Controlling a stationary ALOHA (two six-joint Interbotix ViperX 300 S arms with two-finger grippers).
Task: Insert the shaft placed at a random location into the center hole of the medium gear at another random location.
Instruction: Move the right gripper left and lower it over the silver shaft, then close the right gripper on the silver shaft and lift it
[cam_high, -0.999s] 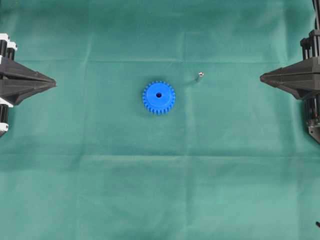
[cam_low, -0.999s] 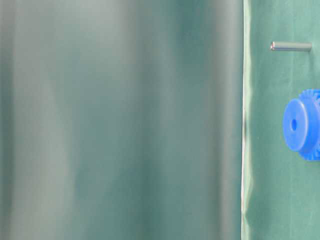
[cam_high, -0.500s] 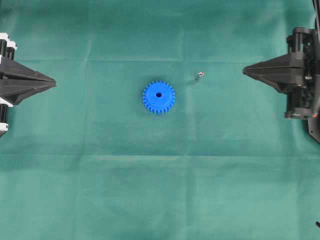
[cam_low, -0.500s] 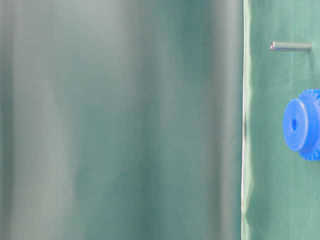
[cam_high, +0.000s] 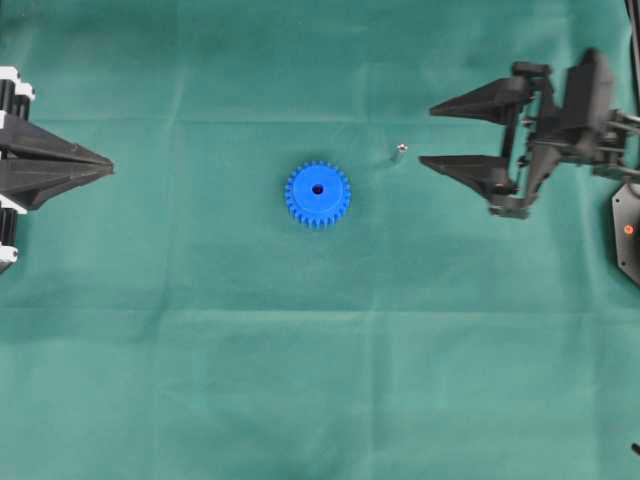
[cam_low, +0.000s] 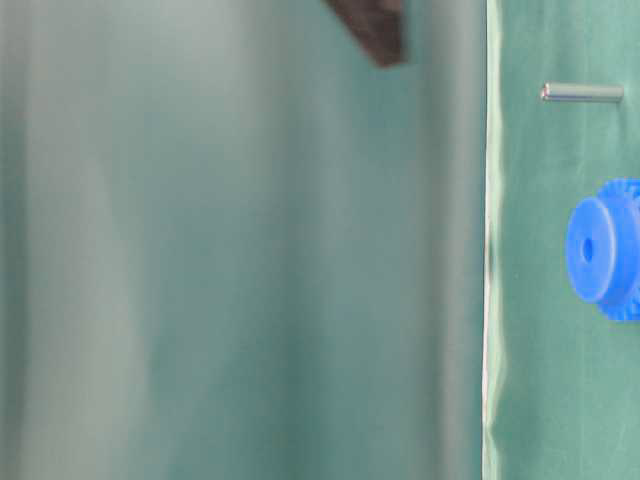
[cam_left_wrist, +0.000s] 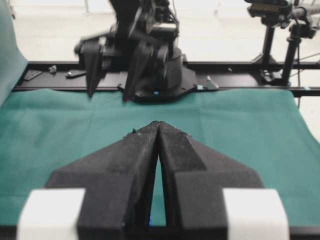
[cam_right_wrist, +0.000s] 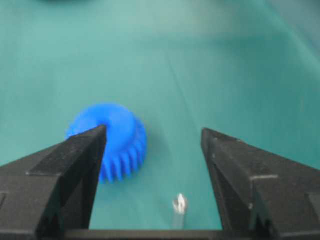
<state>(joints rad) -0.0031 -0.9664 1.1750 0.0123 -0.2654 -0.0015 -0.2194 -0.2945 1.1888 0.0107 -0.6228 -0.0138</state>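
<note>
Two pincers show in the overhead view. The left pincer (cam_high: 105, 167) sits at the left edge of the frame with its fingers pressed together into a single point, holding nothing. The right pincer (cam_high: 427, 135) is at the upper right of the frame, its fingers spread wide apart and pointing toward the middle.

The medium gear (cam_high: 318, 194) lies flat on the green surface (cam_high: 320, 380) just left of centre, its center hole (cam_high: 318, 189) dark and unfilled. The shaft (cam_high: 400, 150) stands on the cloth up and to the right of the gear, apart from it, and near the tips of the right pincer without touching them.

In the right wrist view the shaft (cam_right_wrist: 179, 205) sits low in the frame between the spread fingers, with the gear (cam_right_wrist: 112, 137) to its left.
</note>
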